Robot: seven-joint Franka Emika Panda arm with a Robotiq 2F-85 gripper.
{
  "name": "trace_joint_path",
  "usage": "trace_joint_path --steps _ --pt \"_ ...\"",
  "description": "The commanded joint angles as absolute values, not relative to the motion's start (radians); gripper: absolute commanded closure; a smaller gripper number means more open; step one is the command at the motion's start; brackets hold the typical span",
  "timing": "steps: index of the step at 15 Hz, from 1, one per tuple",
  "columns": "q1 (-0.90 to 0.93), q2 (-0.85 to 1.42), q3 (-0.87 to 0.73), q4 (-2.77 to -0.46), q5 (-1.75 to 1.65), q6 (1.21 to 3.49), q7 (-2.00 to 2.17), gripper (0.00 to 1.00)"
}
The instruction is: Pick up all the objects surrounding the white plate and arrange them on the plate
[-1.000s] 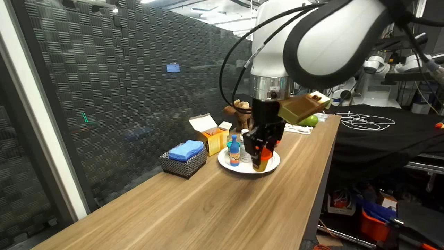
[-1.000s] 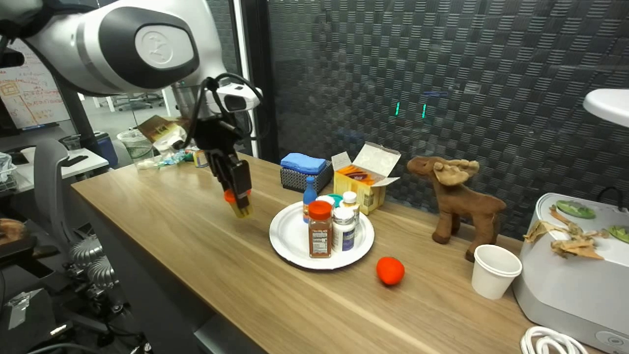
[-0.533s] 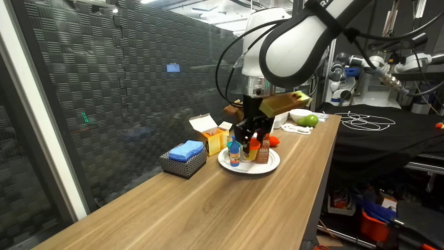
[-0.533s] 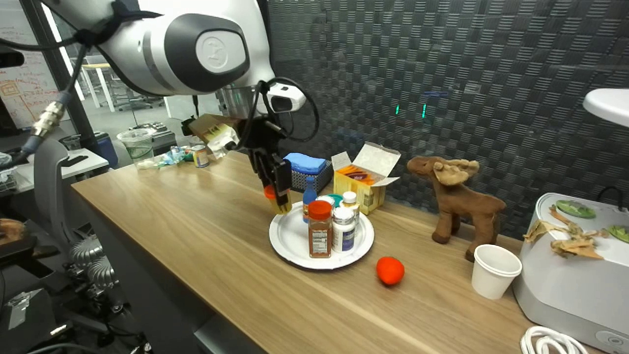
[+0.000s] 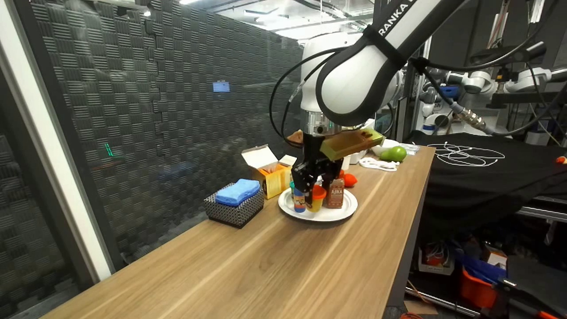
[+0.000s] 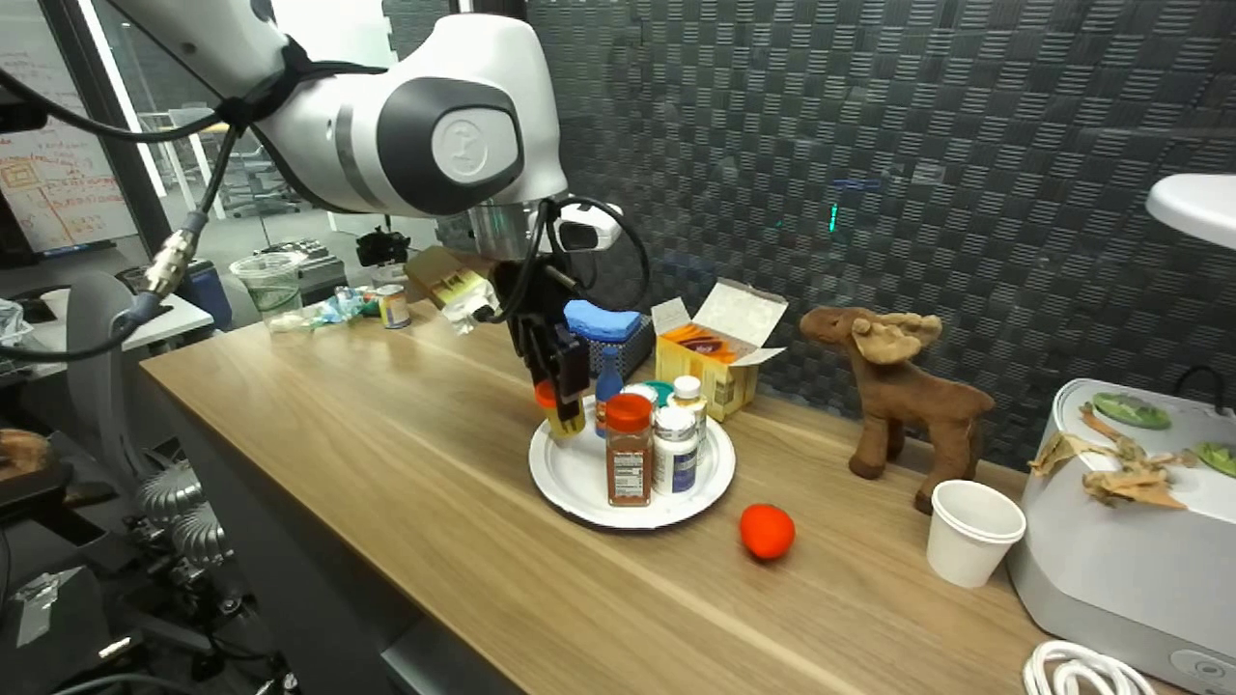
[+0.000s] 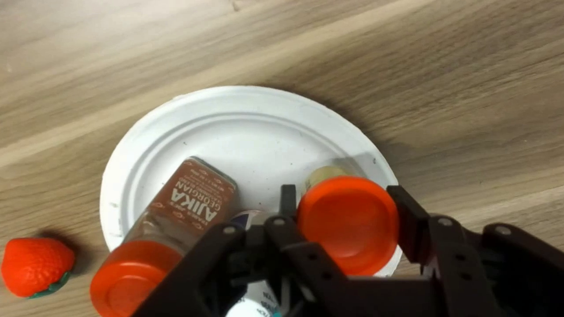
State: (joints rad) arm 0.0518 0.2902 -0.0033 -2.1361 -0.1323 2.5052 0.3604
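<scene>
Orange and yellow tub (image 7: 348, 222), white plate (image 7: 264, 145), red-capped brown jar (image 6: 630, 458), streaky brown tabletop (image 5: 248, 266).

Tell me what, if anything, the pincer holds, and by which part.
The pincer holds the yellow tub by opposite sides, near its orange lid; whether on the lid itself or just below, I can't tell.

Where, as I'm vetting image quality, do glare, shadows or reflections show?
Wrist view: pale glare upper left on the tabletop, soft shadow on the white plate beside the orange-lidded tub; both exterior views: green streaks, probably reflections, on the dark wall; in an exterior view, the ceiling washed out.
</scene>
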Motion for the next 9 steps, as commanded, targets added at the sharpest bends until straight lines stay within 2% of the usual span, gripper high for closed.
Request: trace_joint_path --steps 1,9 --pt "0.069 0.315 -0.027 -2.100 -0.131 2.502 0.362 0.72" --pt "0.073 0.365 -0.039 -2.082 -0.132 2.506 0.359 0.72"
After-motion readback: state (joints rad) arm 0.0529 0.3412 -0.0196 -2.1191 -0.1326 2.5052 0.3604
